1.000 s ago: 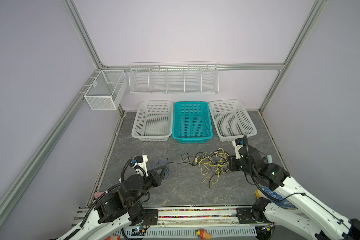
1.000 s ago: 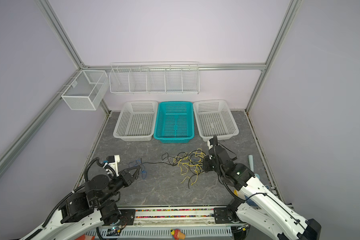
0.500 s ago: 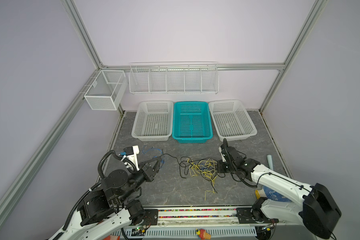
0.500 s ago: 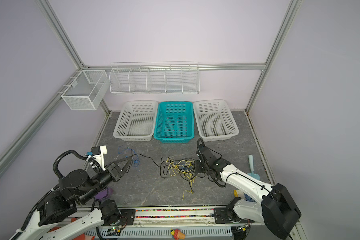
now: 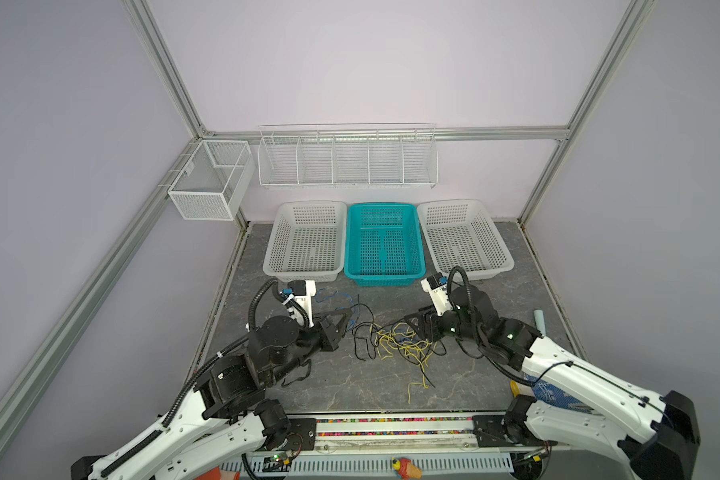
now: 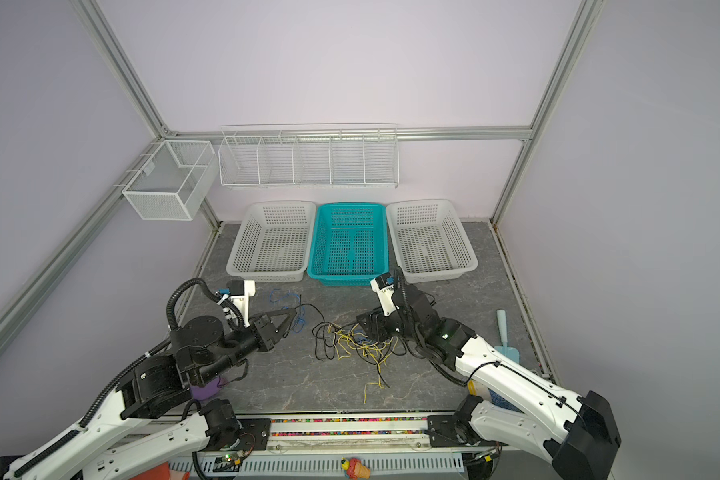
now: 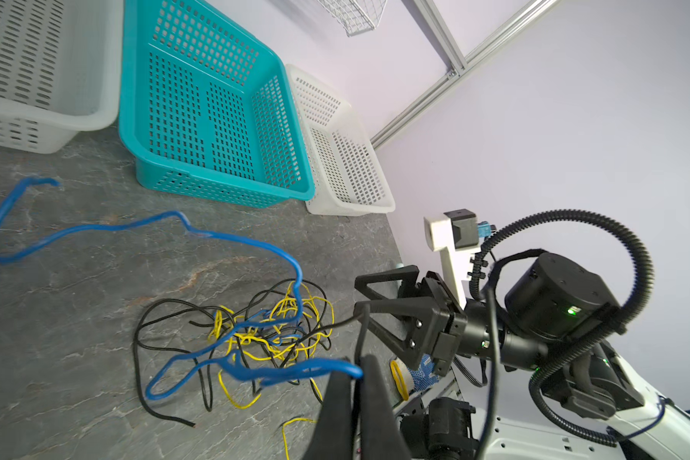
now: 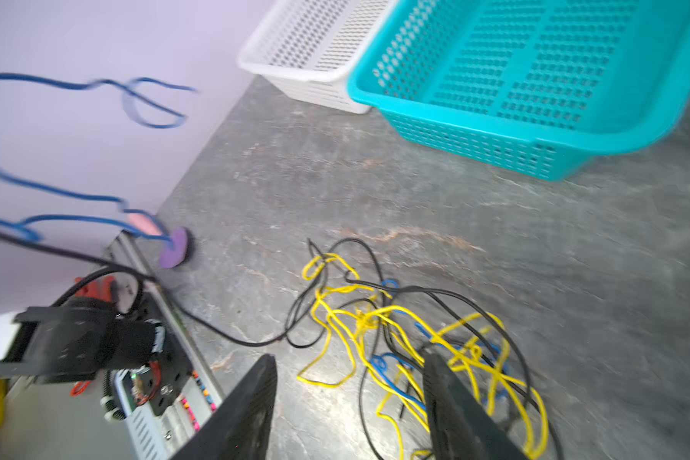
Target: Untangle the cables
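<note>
1. The right gripper (image 8: 349, 358) has been opened within the last second. Its fingers (image 8: 255, 402) are now spread wide over the right side of the tangle with nothing pinched between them. A second ago they were closed at that same edge.
2. The left gripper (image 7: 357, 376) has been kept closed, its fingers pressed narrow on the blue cable (image 7: 96, 227), which is pinched near one end.
3. The blue cable has been drawn out. A loop of it is now spread toward the white basket (image 5: 304, 274), whereas a second ago it was gathered close by the left gripper. Whether that loop lies flat or hangs cannot be told.
4. The cables (image 5: 400, 345) are found mid-bench (image 5: 350, 386), in front of the teal basket (image 5: 385, 280) and between the two grippers. Yellow and black are knotted together, with blue threaded through.
5. It is judged that the release lets the heap give way, so the blue cable could be pulled clear. The untangling is far from done.
6. Much of the right wrist view is smeared by motion.
7. A black strand (image 7: 361, 338) is seen running beside the left fingers; whether it is pinched too cannot be told.
8. In both top views the tangle's right edge is covered by the right gripper, and the crossings cannot be followed.
</note>
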